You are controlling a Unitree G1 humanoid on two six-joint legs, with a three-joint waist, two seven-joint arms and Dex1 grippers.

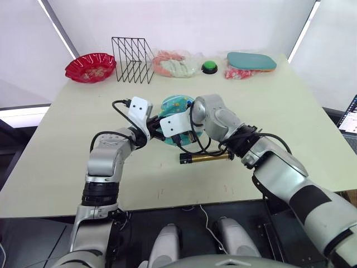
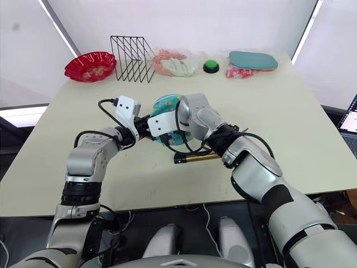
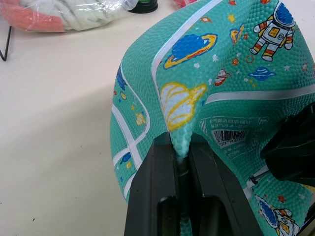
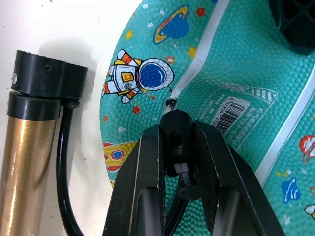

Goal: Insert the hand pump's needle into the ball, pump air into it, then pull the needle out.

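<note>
Barcode sticker on ball; print unreadable

The two eye views look forward and down from the head over the table, both showing the ball at frame centre between the arms. The left wrist view sits very close along its fingers against the ball. The right wrist view, equally near, shares the barcode sticker and shows the hand pump at frame left.
</note>
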